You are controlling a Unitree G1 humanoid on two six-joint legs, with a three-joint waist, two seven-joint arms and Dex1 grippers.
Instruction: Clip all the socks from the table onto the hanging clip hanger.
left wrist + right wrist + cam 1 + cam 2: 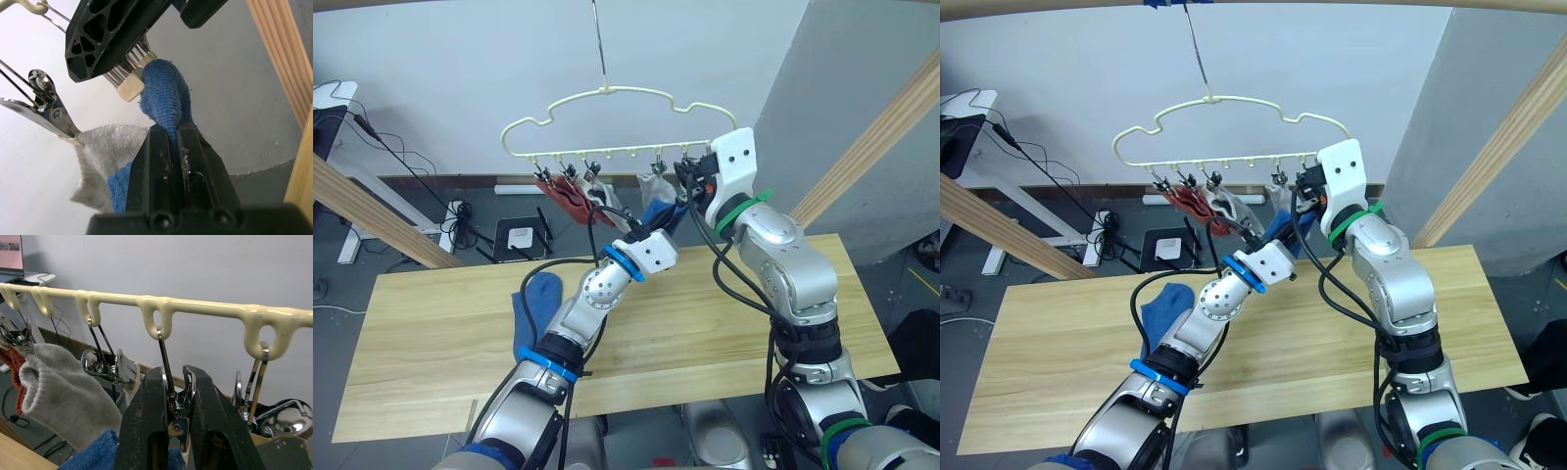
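The pale yellow clip hanger (617,117) hangs above the far edge of the table (705,323). Two red socks (570,196) and grey socks (599,191) hang from its clips. My left gripper (176,132) is shut on a blue sock (166,93) and holds its edge up to a metal clip (129,88). My right gripper (176,382) is shut on that clip (172,396), pinching it under the hanger bar (195,308). A grey sock (102,156) hangs from the neighbouring clip. Another blue sock (536,299) lies on the table beside my left arm.
Thick wooden poles slant at the left (372,211) and right (871,137) of the table. On the floor behind it lie a power strip with cables (460,220) and a black device (521,238). A white desk (333,98) stands far left.
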